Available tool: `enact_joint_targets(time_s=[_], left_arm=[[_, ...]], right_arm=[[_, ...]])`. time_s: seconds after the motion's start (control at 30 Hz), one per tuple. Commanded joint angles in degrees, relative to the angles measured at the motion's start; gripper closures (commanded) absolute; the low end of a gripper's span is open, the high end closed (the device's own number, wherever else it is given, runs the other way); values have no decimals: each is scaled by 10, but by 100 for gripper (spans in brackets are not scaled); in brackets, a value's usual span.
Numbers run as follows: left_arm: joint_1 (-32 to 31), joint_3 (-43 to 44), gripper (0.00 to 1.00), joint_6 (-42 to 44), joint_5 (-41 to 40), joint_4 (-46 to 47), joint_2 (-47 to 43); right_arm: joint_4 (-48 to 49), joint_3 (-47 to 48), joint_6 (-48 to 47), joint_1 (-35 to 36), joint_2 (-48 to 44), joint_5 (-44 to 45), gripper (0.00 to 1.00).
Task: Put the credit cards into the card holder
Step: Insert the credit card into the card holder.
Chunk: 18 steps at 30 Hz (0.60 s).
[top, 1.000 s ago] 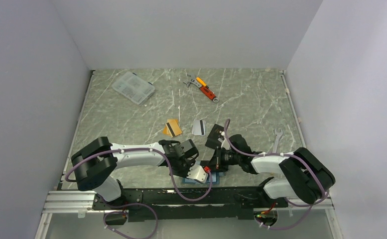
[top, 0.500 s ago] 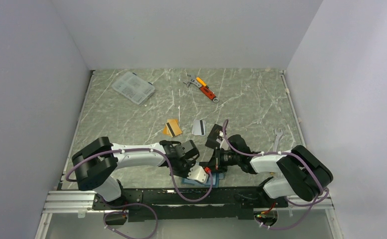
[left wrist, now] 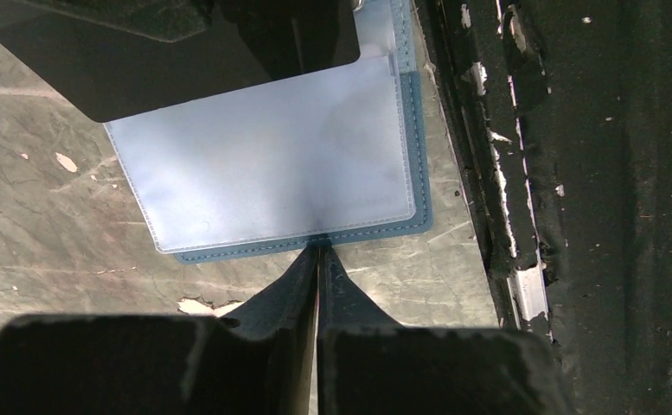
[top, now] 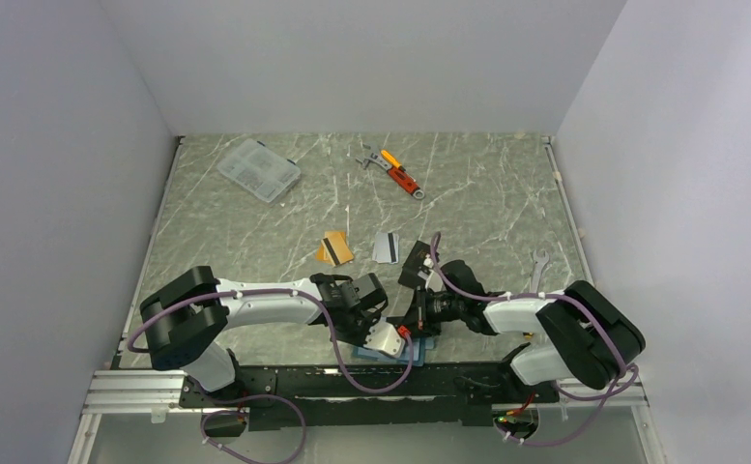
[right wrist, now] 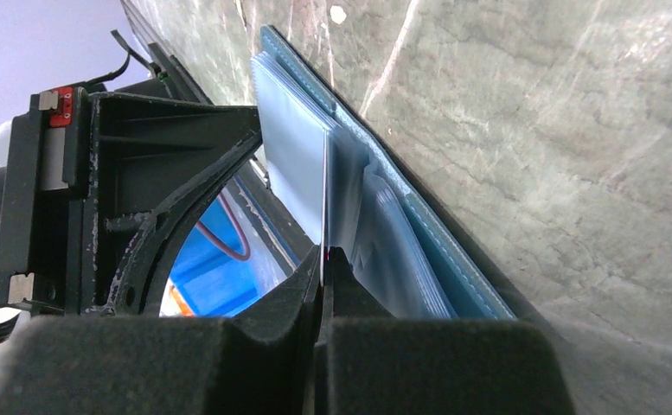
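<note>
The card holder (left wrist: 272, 164) lies open on the table at the near edge, teal rim (right wrist: 453, 259) under light-blue pockets; from above only a teal sliver (top: 379, 355) shows beneath the grippers. My left gripper (left wrist: 319, 246) is shut, its tips resting on the holder's left stitched edge. My right gripper (right wrist: 324, 255) is shut on a thin light-blue pocket flap (right wrist: 293, 164), lifted off the holder. Two small stacks of credit cards lie farther back on the table, an orange one (top: 333, 248) and a silver-grey one (top: 385, 246). Both grippers (top: 383, 338) (top: 413, 324) meet over the holder.
A clear plastic box (top: 259, 169) sits at the back left. An orange-handled wrench (top: 400, 174) lies at the back centre and a silver spanner (top: 537, 266) on the right. The black base rail (left wrist: 522, 173) runs right beside the holder.
My left jaws have closed the last bit until the tips meet. The right arm has edged slightly left, still gripping the flap.
</note>
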Motion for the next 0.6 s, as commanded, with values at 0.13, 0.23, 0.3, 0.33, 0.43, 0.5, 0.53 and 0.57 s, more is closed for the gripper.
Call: enact_joint_targets(time_s=[0.13, 0.23, 0.3, 0.33, 0.43, 0.5, 0.53, 0.57], left_arm=[[-7, -13, 92, -5, -1, 31, 18], [-8, -13, 92, -6, 0, 32, 18], [-8, -14, 93, -6, 1, 31, 19], [-8, -14, 93, -6, 0, 32, 18], [-9, -13, 93, -6, 0, 30, 18], [-10, -13, 93, -6, 0, 30, 17], [-10, -13, 93, -6, 0, 30, 17], [-10, -12, 93, -6, 0, 30, 16]], right_arm=[[-38, 14, -8, 11, -2, -3, 100], [-37, 7, -5, 14, -8, -3, 100], [-35, 7, -6, 15, -6, -5, 100], [-33, 7, -6, 15, -2, -5, 100], [-14, 7, -1, 17, 13, -12, 100], [-5, 7, -1, 17, 24, -15, 100], [-9, 9, -4, 18, 27, -13, 100], [-12, 12, -8, 19, 31, -10, 100]])
